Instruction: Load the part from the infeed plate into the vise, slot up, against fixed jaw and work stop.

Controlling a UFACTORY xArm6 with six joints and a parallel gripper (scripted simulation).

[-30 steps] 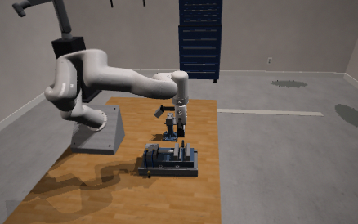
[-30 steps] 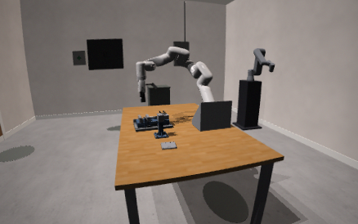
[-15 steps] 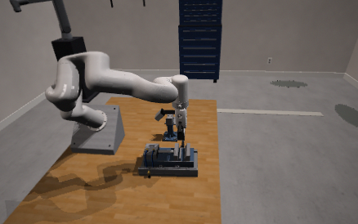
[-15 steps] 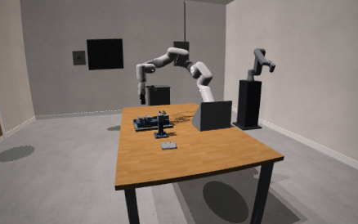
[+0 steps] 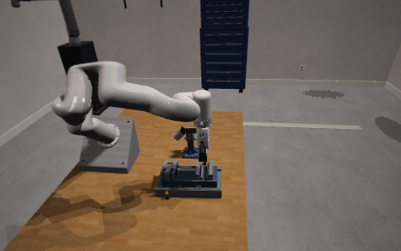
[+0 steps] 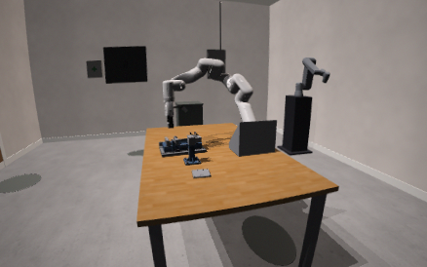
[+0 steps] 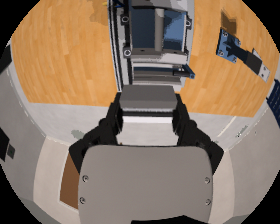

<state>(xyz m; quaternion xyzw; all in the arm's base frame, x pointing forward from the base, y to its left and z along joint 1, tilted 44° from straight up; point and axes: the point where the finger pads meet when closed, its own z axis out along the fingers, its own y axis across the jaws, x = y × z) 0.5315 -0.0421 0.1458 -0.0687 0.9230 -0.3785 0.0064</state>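
My gripper point(image 5: 202, 155) points down, a little above the open vise point(image 5: 189, 178) near its far end. It is shut on the part point(image 7: 147, 119), a grey block that fills the space between the two dark fingers in the wrist view. I cannot tell which way its milled slot faces. The vise point(image 7: 151, 30) lies ahead of the part in the wrist view, with its jaws apart and the low bars showing between them. The infeed plate point(image 6: 201, 173) lies bare on the table in front of the V-block point(image 6: 191, 148).
The V-block point(image 5: 189, 146) stands just behind the vise, close to my gripper, and also shows in the wrist view point(image 7: 240, 52). The grey arm base point(image 5: 108, 147) sits on the table to the left. The table's right edge is near the vise.
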